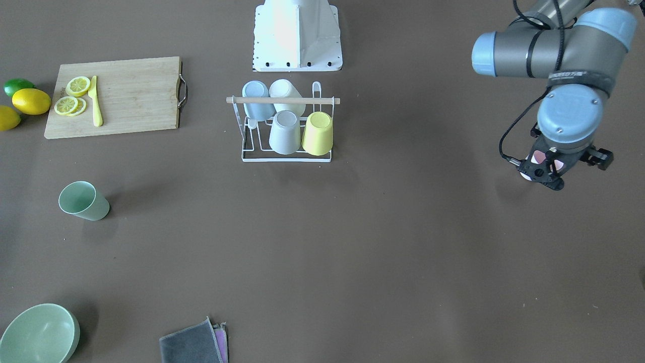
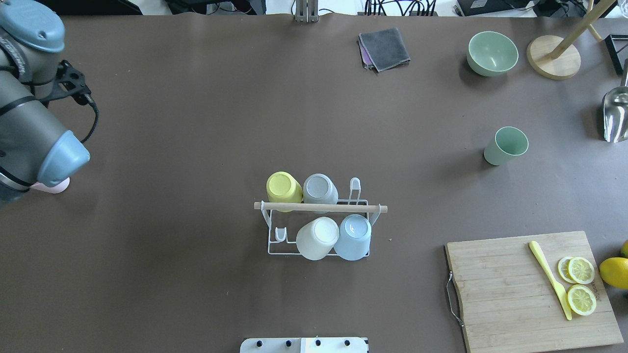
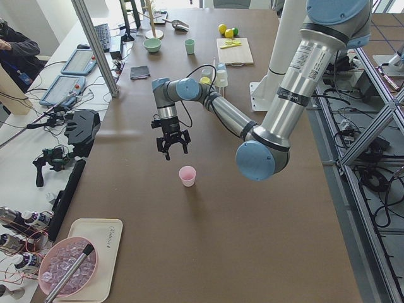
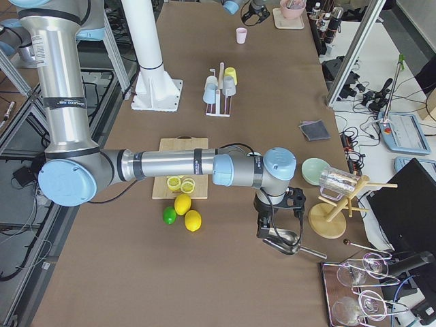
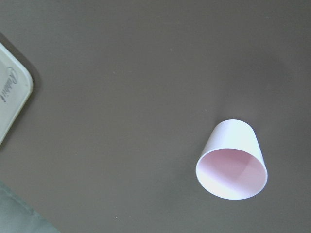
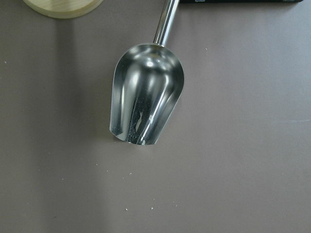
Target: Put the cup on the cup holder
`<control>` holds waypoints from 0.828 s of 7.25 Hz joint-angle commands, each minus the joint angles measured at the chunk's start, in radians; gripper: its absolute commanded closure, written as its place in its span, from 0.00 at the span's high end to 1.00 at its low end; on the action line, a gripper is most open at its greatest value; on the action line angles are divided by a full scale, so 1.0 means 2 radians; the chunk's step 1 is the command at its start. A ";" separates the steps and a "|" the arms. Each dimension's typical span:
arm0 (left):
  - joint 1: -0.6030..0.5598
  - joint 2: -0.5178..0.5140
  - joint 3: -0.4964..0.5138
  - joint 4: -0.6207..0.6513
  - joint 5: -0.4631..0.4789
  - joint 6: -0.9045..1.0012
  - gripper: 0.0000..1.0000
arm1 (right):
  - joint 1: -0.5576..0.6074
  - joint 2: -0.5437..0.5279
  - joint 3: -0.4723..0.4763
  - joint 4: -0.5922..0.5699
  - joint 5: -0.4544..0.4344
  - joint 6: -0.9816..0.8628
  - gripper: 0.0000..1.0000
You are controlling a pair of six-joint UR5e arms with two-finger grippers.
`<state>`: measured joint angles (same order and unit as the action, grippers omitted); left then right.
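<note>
The cup holder stands mid-table, also in the overhead view; several cups sit upside down on its prongs. A pink cup stands upright on the table near the robot's left end, also in the exterior left view. My left gripper hangs open and empty just above and beside it. A pale green cup stands alone on the right side. My right gripper hovers over a metal scoop; it is open.
A wooden cutting board holds lemon slices and a yellow knife, with whole lemons and a lime beside it. A green bowl, a folded grey cloth and a wooden stand base lie along the far edge.
</note>
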<state>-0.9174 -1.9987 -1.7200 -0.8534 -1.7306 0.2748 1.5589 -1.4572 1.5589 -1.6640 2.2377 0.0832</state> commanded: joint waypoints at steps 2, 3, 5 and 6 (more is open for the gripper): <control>0.071 -0.017 0.053 0.017 0.067 0.120 0.98 | -0.058 0.017 0.014 -0.009 -0.003 0.005 1.00; 0.075 -0.018 0.059 0.016 0.090 0.161 0.98 | -0.084 0.059 0.013 -0.061 -0.019 0.006 1.00; 0.078 -0.028 0.067 0.014 0.117 0.244 0.98 | -0.126 0.114 0.013 -0.118 -0.053 0.006 1.00; 0.078 -0.034 0.073 0.013 0.128 0.261 0.98 | -0.136 0.120 0.014 -0.119 -0.051 0.007 1.00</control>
<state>-0.7631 -2.0505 -1.5860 -0.8255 -1.5051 0.7250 1.3232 -1.2493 1.5852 -1.8780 2.1438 0.0953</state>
